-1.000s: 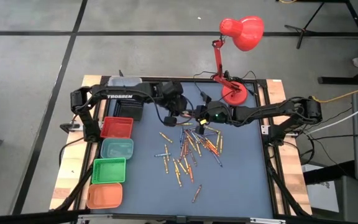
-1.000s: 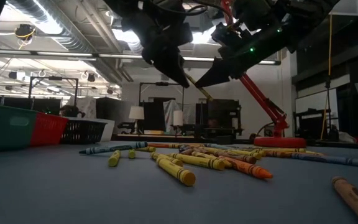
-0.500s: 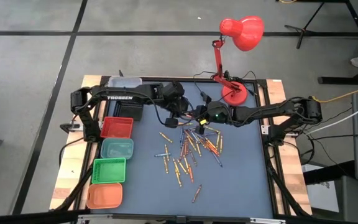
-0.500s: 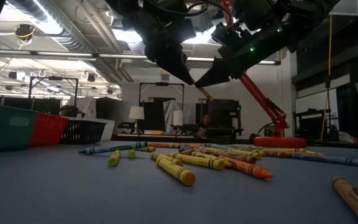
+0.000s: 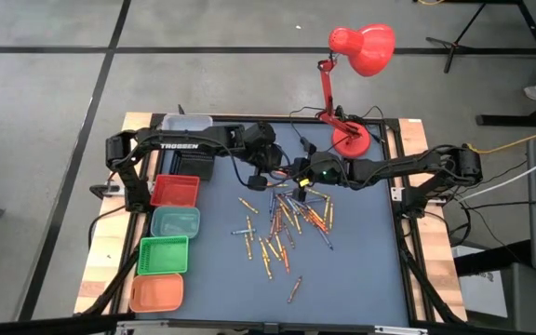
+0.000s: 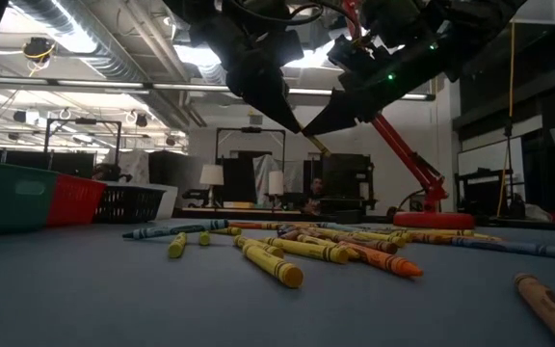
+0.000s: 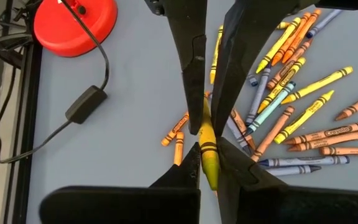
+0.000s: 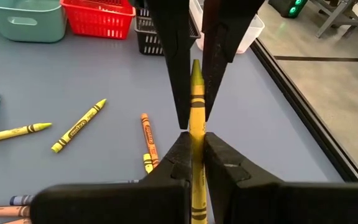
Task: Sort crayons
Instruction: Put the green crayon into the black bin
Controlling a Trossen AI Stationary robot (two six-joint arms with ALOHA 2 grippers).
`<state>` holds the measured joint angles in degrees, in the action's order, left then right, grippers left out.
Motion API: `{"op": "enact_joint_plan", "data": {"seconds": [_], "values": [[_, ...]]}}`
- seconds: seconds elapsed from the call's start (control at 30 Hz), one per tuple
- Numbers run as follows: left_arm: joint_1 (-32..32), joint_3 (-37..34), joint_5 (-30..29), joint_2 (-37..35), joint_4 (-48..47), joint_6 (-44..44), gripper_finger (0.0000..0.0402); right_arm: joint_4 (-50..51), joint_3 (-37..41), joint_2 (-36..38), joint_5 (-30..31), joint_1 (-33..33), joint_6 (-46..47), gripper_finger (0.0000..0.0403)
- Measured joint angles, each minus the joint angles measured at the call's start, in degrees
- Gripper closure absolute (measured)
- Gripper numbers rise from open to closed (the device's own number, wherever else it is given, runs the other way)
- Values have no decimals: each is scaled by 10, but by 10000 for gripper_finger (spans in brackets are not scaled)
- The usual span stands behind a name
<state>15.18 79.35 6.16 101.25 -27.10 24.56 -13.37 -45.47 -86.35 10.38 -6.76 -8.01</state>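
one yellow crayon (image 7: 207, 149), in the air above the pile, pinched at opposite ends by left gripper (image 7: 205, 158) and right gripper (image 8: 192, 146). loose crayons (image 5: 282, 225): dozens, mid-mat. bins: red (image 5: 174, 191), teal (image 5: 175, 221), green (image 5: 164, 255), orange (image 5: 155, 294). one red lamp (image 5: 359, 51).

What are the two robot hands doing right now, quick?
Left gripper: shut on the yellow crayon, up above the table.
Right gripper: shut on the same yellow crayon, at its other end.
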Motion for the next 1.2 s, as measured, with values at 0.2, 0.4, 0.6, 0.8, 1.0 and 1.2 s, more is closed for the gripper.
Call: {"op": "enact_joint_plan", "data": {"seconds": [0.2, 0.4, 0.6, 0.8, 1.0, 1.2], "values": [[0, 0, -6, 0, 0, 0, 393, 1, 0, 0, -1, 0, 1, 381], [0, 0, -7, 0, -3, 0, 392, 3, 0, 0, -18, 0, 2, 355], [0, 0, -19, 0, -20, -1, 392, 3, 0, 0, -20, 0, 2, 289], [-9, 0, -77, -29, -107, -14, 392, 49, 0, 0, -20, 0, 2, 256], [-21, 0, -105, -82, -230, -70, 392, 124, -1, 0, -21, 0, 2, 253], [-20, 0, -117, -122, -378, -185, 391, 169, 0, 0, -20, 0, 2, 253]]}}
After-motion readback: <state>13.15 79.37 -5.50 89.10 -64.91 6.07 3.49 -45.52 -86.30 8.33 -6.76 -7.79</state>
